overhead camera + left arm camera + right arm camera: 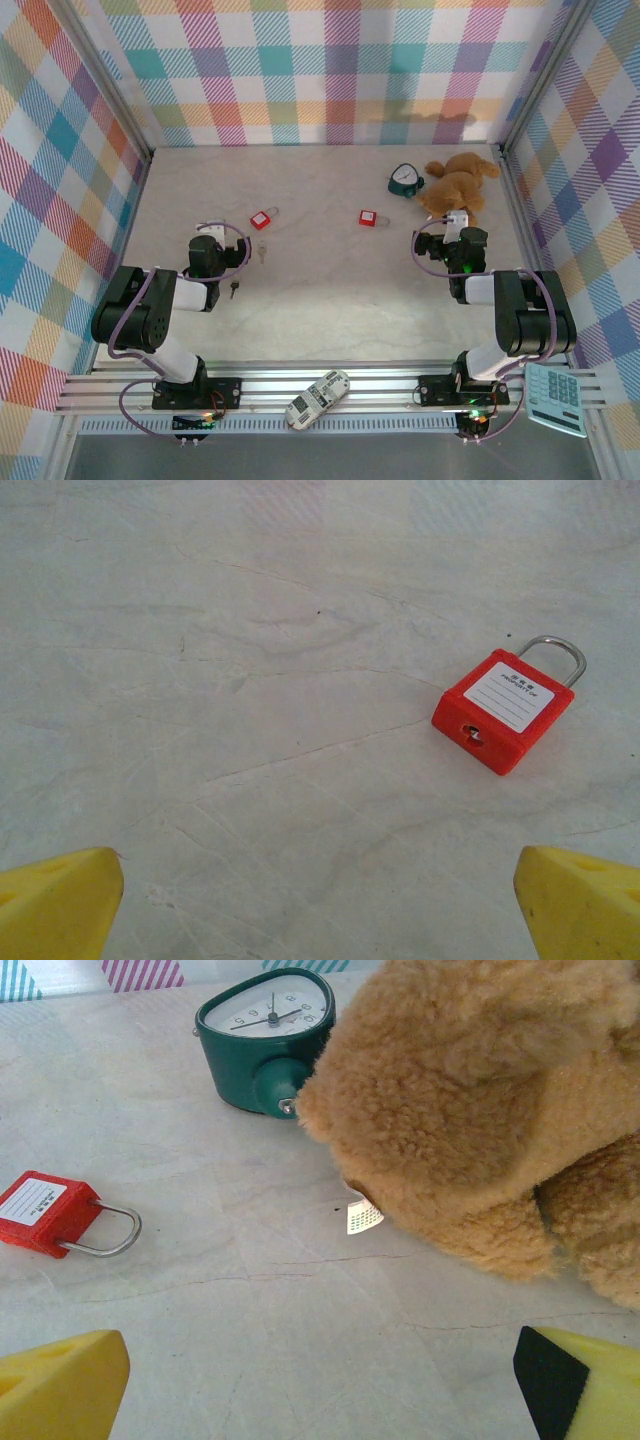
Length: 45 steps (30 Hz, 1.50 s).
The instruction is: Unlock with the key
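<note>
Two red padlocks lie on the table: one ahead and to the right of my left gripper, the other left of my right gripper. A small silver key and a dark-headed key lie right of the left arm. In the left wrist view the padlock lies flat, keyhole toward me, beyond the open left gripper. In the right wrist view the other padlock lies at far left, and the right gripper is open over bare table.
A green alarm clock and a brown plush toy sit at the back right, the plush just ahead of my right gripper. A remote and a calculator rest on the front rail.
</note>
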Tool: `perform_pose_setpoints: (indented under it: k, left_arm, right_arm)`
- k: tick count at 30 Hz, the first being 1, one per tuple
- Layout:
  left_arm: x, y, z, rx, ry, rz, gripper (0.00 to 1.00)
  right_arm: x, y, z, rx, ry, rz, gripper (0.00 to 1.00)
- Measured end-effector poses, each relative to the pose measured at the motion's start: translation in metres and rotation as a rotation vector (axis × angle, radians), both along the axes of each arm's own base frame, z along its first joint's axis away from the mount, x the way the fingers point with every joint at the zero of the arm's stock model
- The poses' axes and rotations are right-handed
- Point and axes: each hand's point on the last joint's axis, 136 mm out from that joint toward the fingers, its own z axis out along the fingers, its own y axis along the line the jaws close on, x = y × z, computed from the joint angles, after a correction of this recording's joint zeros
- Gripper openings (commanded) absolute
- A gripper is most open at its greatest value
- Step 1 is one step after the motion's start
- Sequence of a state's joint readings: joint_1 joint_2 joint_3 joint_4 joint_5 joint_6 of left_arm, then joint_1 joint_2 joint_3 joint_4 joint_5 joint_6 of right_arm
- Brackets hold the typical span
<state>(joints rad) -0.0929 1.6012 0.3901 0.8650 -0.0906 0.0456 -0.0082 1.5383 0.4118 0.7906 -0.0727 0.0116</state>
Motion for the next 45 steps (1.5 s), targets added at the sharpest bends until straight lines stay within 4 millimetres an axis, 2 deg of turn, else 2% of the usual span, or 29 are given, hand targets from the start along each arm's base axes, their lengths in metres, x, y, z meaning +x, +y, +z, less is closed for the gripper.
perform_pose_setpoints:
  k: [25,28,29,30,31,33,35,38,39,40,41,42,43,45]
  left_arm:
    - [0.0,0.0,0.0,-0.001,0.0,0.0,1.0]
    - [-0.005,-0.004,0.007,0.001,0.015,-0.028,1.0]
    - [-0.007,-0.004,0.017,0.0,0.016,-0.032,1.0]
    - [-0.007,-0.004,0.03,-0.006,0.005,-0.028,1.0]
    - [-0.006,-0.003,0.051,-0.016,-0.025,-0.017,1.0]
    - [-0.002,-0.001,0.11,-0.063,-0.13,0.01,1.0]
    - [-0.003,0.0,0.178,-0.14,-0.241,0.038,1.0]
    - [-0.026,0.011,0.277,-0.321,-0.388,0.122,1.0]
    - [-0.038,0.016,0.3,-0.378,-0.421,0.151,1.0]
    - [-0.055,0.022,0.323,-0.433,-0.466,0.182,1.0]
    - [-0.072,0.028,0.338,-0.479,-0.51,0.209,1.0]
    - [-0.086,0.033,0.345,-0.516,-0.539,0.232,1.0]
    - [-0.101,0.038,0.344,-0.546,-0.557,0.25,1.0]
    - [-0.12,0.042,0.334,-0.575,-0.56,0.27,1.0]
  right_arm:
    - [0.0,0.0,0.0,0.0,0.0,0.0,0.99]
    - [0.001,0.001,0.0,-0.021,0.066,-0.013,0.99]
    - [0.004,0.004,0.008,-0.033,0.076,-0.007,0.99]
    - [0.009,0.011,0.026,-0.038,0.062,0.008,0.99]
    - [0.013,0.019,0.049,-0.038,0.036,0.025,0.99]
    - [0.017,0.036,0.11,-0.024,-0.038,0.053,0.99]
    - [0.015,0.055,0.187,0.027,-0.11,0.073,0.99]
    - [-0.004,0.077,0.297,0.175,-0.214,0.128,0.99]
    - [-0.013,0.079,0.318,0.231,-0.234,0.142,0.99]
    - [-0.022,0.081,0.328,0.295,-0.231,0.157,0.99]
    - [-0.031,0.083,0.328,0.355,-0.203,0.172,1.0]
    - [-0.035,0.086,0.322,0.405,-0.16,0.189,0.94]
    - [-0.036,0.091,0.309,0.452,-0.09,0.204,0.88]
    - [-0.028,0.102,0.275,0.498,0.058,0.219,0.85]
